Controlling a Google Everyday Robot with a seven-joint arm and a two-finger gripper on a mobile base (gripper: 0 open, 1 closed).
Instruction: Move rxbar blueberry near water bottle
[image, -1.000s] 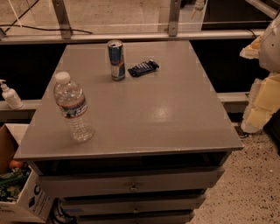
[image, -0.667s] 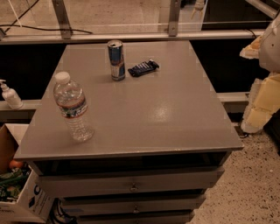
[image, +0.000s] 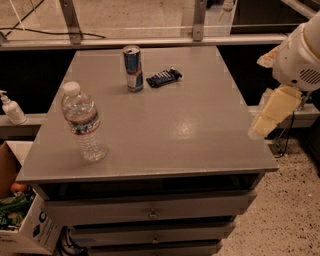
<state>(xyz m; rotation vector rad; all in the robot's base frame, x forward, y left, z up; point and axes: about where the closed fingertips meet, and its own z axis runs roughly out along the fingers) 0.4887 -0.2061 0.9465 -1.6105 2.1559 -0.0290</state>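
Gripper (image: 263, 124) hangs beside table's (image: 175, 125) right edge, apparently angled down-left; its opening cannot be told.

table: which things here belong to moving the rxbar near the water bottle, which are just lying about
Job: rxbar, far side; water bottle, near left; gripper, at the table's right edge.
Lying about: can, pump bottle, box.

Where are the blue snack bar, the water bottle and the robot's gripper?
rxbar blueberry (image: 164, 77): camera view, middle of the wrapper.
water bottle (image: 83, 123): camera view, on its label band.
gripper (image: 262, 125): camera view, far right of the picture, near its pale tip.
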